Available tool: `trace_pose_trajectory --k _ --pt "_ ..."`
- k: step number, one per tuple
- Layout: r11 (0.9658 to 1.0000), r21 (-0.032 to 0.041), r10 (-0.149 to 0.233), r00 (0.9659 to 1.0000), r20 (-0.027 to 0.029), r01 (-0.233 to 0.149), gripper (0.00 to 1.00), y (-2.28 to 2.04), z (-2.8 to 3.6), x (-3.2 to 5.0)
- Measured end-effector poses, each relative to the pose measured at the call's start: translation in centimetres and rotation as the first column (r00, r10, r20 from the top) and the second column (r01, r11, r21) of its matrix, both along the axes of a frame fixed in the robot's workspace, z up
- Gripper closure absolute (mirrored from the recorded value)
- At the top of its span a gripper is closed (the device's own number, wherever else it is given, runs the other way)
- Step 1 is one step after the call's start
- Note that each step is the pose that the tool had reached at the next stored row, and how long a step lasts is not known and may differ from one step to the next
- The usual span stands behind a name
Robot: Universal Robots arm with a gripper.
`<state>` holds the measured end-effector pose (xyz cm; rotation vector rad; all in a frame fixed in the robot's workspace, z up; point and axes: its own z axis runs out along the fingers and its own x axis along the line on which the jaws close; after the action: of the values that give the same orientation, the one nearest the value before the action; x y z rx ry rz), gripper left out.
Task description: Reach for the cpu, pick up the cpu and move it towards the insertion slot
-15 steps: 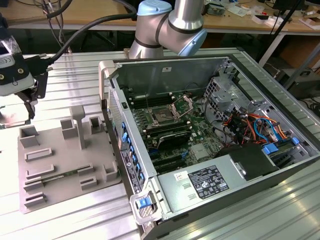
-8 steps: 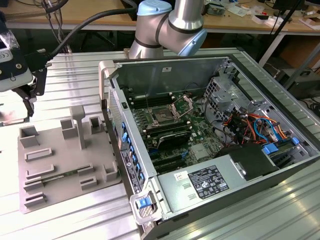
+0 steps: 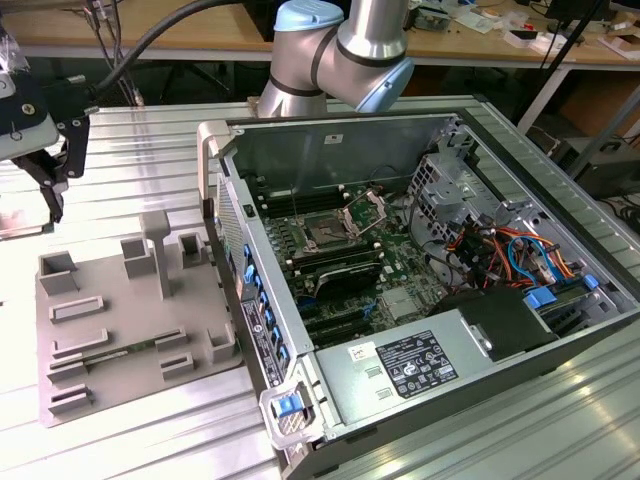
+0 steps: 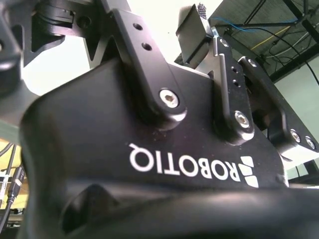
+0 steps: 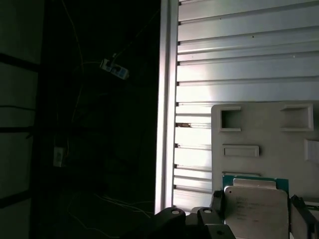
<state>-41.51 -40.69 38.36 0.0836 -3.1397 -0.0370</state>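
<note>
- The claw (image 3: 57, 195) is hanging at the exterior view's left edge, above the ribbed metal surface (image 3: 150, 135), with its black fingers pointing down.
- In the first wrist view the claw is gripping the cpu (image 5: 255, 206). One dark finger (image 5: 216, 199) is pressing against one side of the chip and another is sitting at the opposite side, so the jaws are drawn in to the chip's width.
- The cpu is showing its silvery metal top, with a green rim along one edge.
- The grey tray (image 5: 264, 129) with raised rectangular frames is lying on the surface behind the cpu.
- In the exterior view the tray is sitting between the claw and the open computer case (image 3: 330, 140), just beside the case's side wall.
- The insertion slot (image 3: 325, 233) is lying inside the case on the green board, with its metal frame swung up beside it. It is well apart from the claw.
- The arm (image 3: 345, 45) is bending over the far edge of the case.
- In the second wrist view the claw's black body and bolted finger links are sitting close to the lens.
</note>
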Motion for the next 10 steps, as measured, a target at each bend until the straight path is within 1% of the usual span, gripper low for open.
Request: trace_pose_trajectory --k 9,10 --pt "1.0 0.0 0.0 1.0 0.0001 0.0 0.45 0.0 1.67 0.0" --pt "1.0 0.0 0.0 1.0 0.0 0.0 0.45 0.0 1.93 0.0"
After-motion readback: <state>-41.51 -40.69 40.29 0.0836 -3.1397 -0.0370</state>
